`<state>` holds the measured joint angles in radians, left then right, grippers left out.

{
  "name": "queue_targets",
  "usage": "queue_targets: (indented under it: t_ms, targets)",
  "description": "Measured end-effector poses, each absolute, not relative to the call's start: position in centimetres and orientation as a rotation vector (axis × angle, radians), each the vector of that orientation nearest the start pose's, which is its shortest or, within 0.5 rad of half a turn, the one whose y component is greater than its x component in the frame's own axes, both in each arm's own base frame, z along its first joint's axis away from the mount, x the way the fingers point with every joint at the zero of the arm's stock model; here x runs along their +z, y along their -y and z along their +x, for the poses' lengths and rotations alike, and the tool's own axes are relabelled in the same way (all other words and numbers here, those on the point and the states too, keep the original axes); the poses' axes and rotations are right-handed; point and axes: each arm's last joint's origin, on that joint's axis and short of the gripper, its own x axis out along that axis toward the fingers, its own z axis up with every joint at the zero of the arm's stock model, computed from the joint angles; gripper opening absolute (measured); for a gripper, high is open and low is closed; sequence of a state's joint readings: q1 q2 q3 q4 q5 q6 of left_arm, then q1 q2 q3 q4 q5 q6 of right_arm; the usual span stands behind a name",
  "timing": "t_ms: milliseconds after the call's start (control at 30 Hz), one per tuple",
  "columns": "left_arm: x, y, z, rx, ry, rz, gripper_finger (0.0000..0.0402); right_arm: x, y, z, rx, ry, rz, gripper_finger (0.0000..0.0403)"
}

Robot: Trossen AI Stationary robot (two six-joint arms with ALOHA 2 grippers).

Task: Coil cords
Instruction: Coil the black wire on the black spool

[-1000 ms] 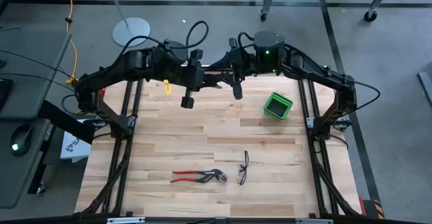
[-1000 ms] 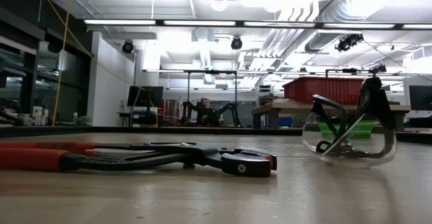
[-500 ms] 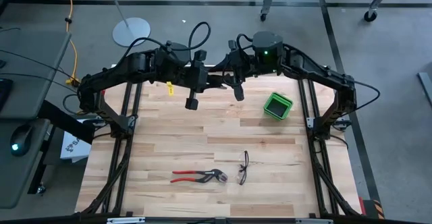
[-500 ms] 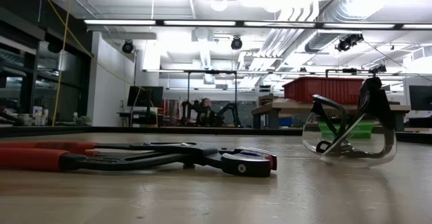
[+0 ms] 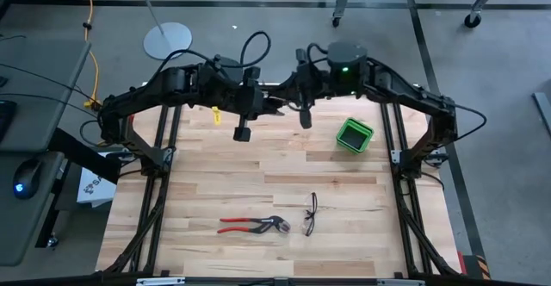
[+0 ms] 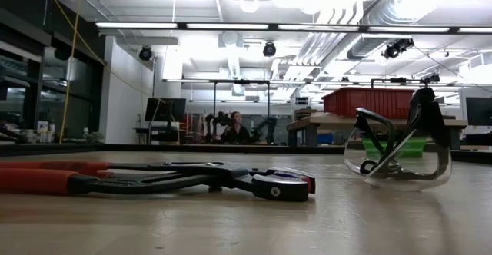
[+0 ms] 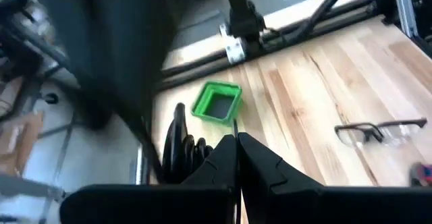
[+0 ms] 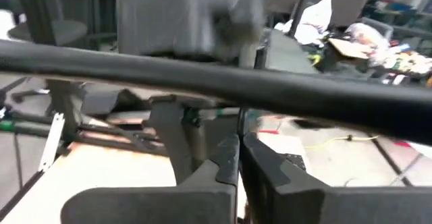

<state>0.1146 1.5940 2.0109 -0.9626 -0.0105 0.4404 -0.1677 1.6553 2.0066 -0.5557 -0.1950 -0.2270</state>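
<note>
Where workshop surrounds it, wooden table [image 5: 258,174]

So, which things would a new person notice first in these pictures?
Probably the two dark arms meeting at the table's far edge, left claw and right claw both shut. Then the green bin on the right, and the red-handled pliers beside the safety glasses near the front.
</note>
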Motion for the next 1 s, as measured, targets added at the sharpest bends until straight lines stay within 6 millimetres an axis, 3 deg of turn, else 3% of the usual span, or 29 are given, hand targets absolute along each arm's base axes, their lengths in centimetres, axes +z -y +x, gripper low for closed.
queue_targets:
  t_ms: [433,667,1000]
  targets:
    - [47.5,-4.5,30.2,0.117,-0.566,0.381,0.0000,51.4,5.3,31.3,-0.082,-0.096,-0.190,0.0000]
    - [47.5,-6.0,30.0,0.241,-0.587,0.379,0.0000,53.2,5.2,29.9,-0.117,0.003,-0.185,0.0001]
    - [47.8,-7.3,29.7,0.309,-0.573,0.347,0.0000,54.1,5.1,29.4,-0.142,0.082,-0.172,0.0000]
